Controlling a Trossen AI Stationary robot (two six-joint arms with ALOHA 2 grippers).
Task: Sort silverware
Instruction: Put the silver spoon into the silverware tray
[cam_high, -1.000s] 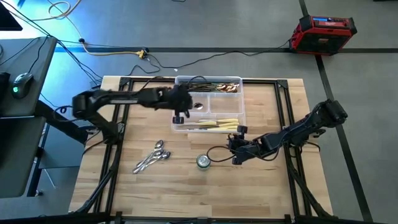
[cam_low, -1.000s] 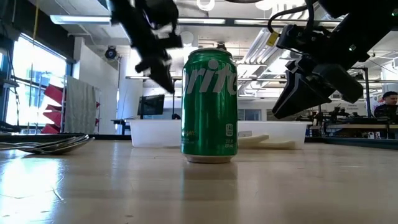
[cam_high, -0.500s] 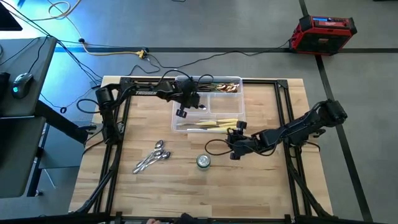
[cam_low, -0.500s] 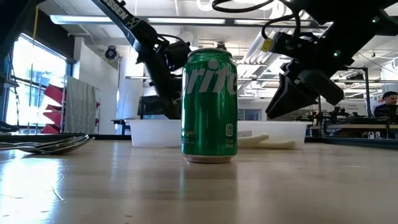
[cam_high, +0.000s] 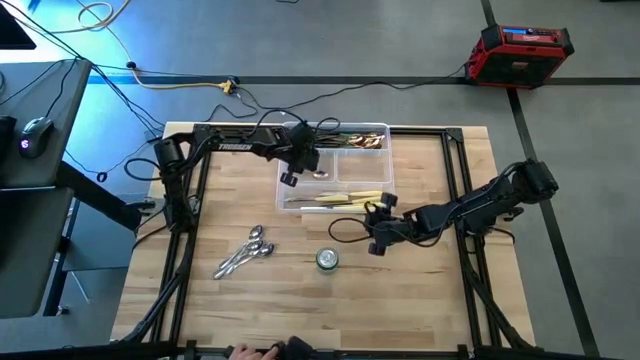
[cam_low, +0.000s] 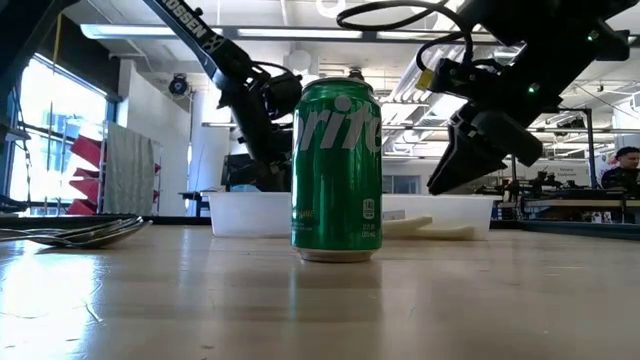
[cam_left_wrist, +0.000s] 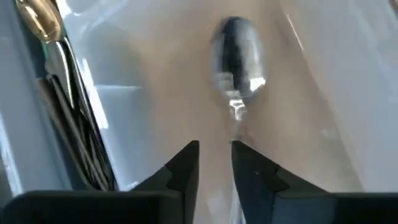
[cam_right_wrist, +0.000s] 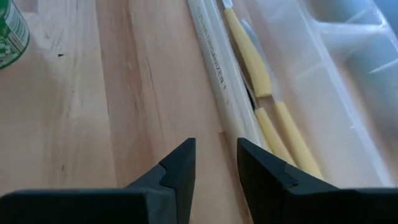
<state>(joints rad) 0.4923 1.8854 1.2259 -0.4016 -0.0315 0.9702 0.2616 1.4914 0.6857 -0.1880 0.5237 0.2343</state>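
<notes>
High view: the left gripper (cam_high: 291, 172) hangs over the clear tray (cam_high: 385, 130), above a spoon (cam_high: 320, 172) in its middle compartment. The right gripper (cam_high: 373, 236) hovers over bare wood just outside the tray's near wall, with open table on its near side. Loose spoons (cam_high: 245, 253) lie well left, a green can (cam_high: 327, 260) between.

Low view: the can (cam_low: 336, 170) fills the middle; both grippers hang above the tray behind it.

Left wrist view: narrow-set fingers (cam_left_wrist: 183, 171), a spoon (cam_left_wrist: 239, 56) just ahead, not gripped; dark forks (cam_left_wrist: 78, 140) beyond a divider.

Right wrist view: narrowly parted fingers (cam_right_wrist: 177, 168) holding nothing; cream-handled knives (cam_right_wrist: 264, 99) just ahead, past the tray wall.
</notes>
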